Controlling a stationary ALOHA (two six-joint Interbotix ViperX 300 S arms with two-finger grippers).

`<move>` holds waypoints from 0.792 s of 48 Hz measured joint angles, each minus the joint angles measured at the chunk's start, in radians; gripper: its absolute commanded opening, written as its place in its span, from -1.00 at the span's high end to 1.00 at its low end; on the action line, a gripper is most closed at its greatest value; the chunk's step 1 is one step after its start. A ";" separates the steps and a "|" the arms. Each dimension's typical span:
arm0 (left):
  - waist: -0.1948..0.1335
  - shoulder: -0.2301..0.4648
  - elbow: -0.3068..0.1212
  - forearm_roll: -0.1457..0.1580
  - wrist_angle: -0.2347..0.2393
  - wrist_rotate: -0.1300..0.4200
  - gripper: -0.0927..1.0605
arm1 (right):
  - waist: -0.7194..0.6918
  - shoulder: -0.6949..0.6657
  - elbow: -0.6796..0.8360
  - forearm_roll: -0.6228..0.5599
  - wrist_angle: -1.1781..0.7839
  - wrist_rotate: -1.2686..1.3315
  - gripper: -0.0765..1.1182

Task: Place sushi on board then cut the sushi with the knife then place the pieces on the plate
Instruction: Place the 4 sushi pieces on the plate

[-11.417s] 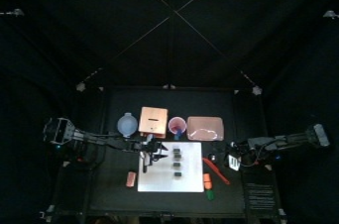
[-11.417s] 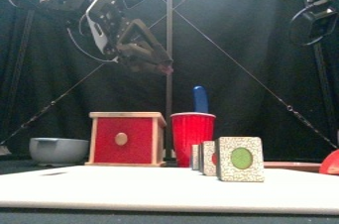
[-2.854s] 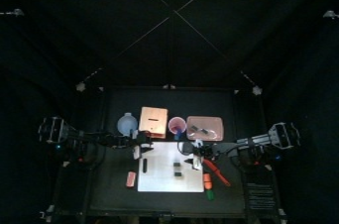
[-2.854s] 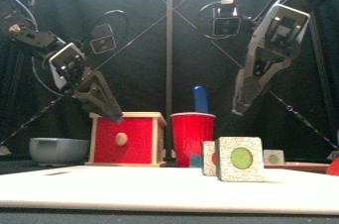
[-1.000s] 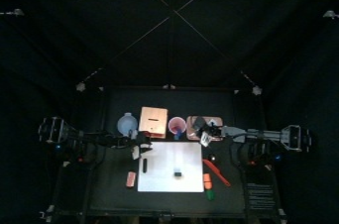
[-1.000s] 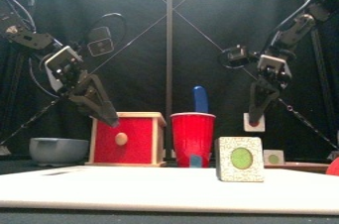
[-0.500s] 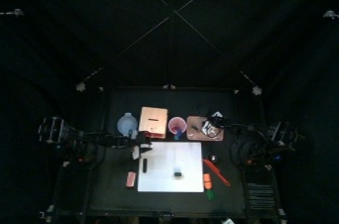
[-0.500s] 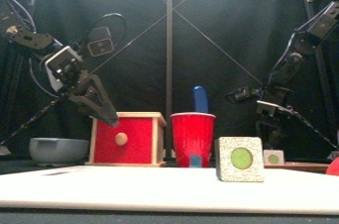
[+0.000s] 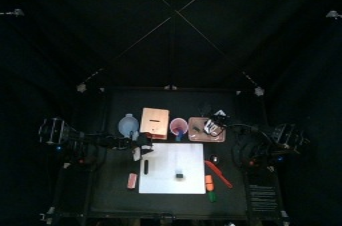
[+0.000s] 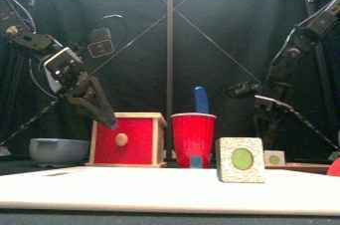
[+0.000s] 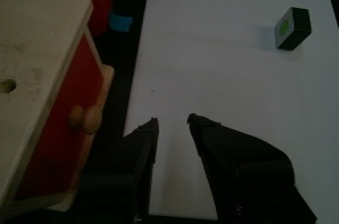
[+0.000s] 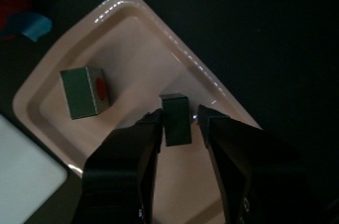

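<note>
Over the pink tray [image 12: 146, 59], having let go of a sushi piece [image 12: 173, 109]: the right gripper [image 12: 177, 127], with jaws open, low above the tray floor. Close beside that, already lying on the tray, well inside the rim: another sushi piece [image 12: 86, 91]. On the white cutting board [image 9: 167, 160], leaves just one last sushi piece [image 11: 292, 27], standing alone toward the middle, apart from both grippers.

Judging from that layout:
- Done: placing on the board and cutting.
- Partly done: carrying over, with pieces delivered and none in hand.
- Left: fetching the one on the board.

Cannot tell whether further pieces sit hidden anywhere.

Just off the board's right edge, lying flat on the table: the red toy knife [image 9: 218, 178], probably finished with. Behind the board, standing in a row: blue-grey bowl [image 10: 59, 150], wooden box [image 10: 127, 139] and red cup [image 10: 194, 137] with the blue knife [image 10: 201, 100] upright inside. Above the board's left rear part, near the box, hanging idle: the left gripper [image 11: 172, 124], with jaws a narrow gap apart, grasping nothing.
</note>
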 measured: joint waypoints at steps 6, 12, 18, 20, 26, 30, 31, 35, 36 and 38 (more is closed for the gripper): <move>-0.002 -0.002 -0.005 -0.008 0.000 -0.002 -0.42 | 0.152 -0.041 -0.015 0.049 -0.005 0.000 -0.35; -0.002 -0.002 -0.005 -0.012 0.000 -0.002 -0.42 | 0.359 -0.044 -0.014 0.074 -0.055 -0.002 -0.35; -0.002 -0.002 -0.005 -0.018 0.000 0.000 -0.42 | 0.528 -0.017 -0.017 0.092 -0.155 0.003 -0.35; -0.002 0.000 -0.005 -0.018 0.002 0.000 -0.42 | 0.571 0.003 -0.021 0.109 -0.193 0.005 -0.35; -0.002 -0.002 -0.006 -0.020 0.000 -0.002 -0.42 | 0.629 0.066 -0.040 0.172 -0.282 0.006 -0.37; -0.002 0.000 -0.006 -0.026 0.000 -0.002 -0.42 | 0.643 0.117 -0.052 0.199 -0.314 0.002 -0.38; -0.002 -0.002 -0.008 -0.028 0.000 -0.002 -0.42 | 0.646 0.133 -0.057 0.206 -0.321 0.002 -0.39; -0.002 0.000 -0.008 -0.035 0.002 -0.002 -0.42 | 0.658 0.187 -0.077 0.210 -0.333 0.003 -0.43; -0.002 -0.002 -0.008 -0.038 0.000 -0.002 -0.42 | 0.661 0.199 -0.081 0.212 -0.333 0.002 -0.44; -0.003 0.000 -0.008 -0.041 0.002 -0.002 -0.42 | 0.670 0.225 -0.098 0.212 -0.336 0.003 -0.47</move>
